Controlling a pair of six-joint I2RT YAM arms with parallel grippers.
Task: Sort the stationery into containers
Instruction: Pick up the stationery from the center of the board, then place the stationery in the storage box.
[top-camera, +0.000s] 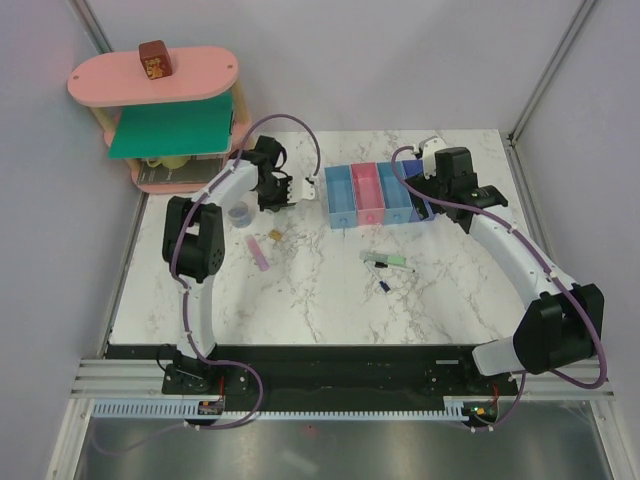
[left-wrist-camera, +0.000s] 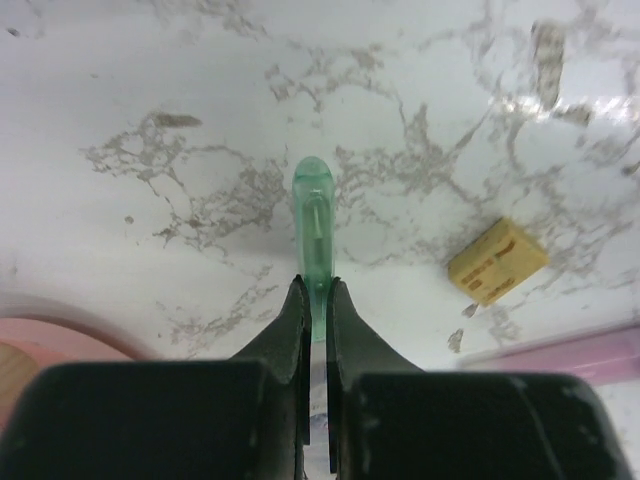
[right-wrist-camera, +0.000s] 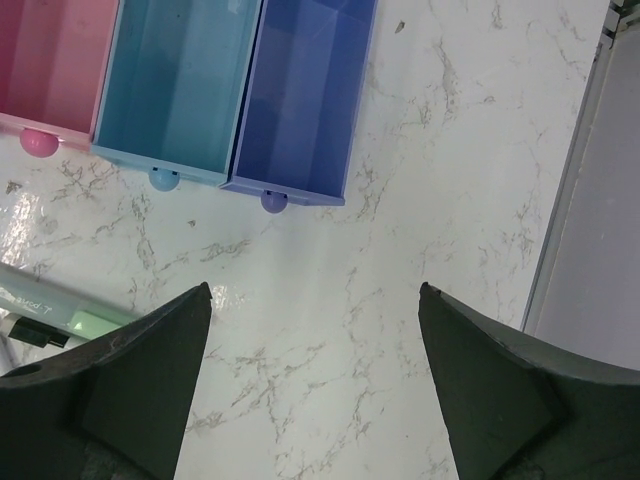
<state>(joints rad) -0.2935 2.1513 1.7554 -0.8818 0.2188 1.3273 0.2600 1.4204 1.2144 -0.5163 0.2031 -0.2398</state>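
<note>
The mint green bar (left-wrist-camera: 311, 215) is pinched at its near end between the fingertips of the left gripper (left-wrist-camera: 315, 290), whose jaws are closed on it. The rest of the bar juts straight forward past the tips, over the marble table (left-wrist-camera: 150, 80). A tiny tan piece (left-wrist-camera: 497, 261) lies ahead and to the right of that gripper, and a lilac-pink flat bar (left-wrist-camera: 570, 355) lies nearer on the same side. The right gripper (right-wrist-camera: 315, 288) hangs with its jaws spread wide and nothing between them. The containers (right-wrist-camera: 180, 90) sit ahead of it to the left, and a second mint green bar (right-wrist-camera: 60, 305) lies just beside its left finger.
</note>
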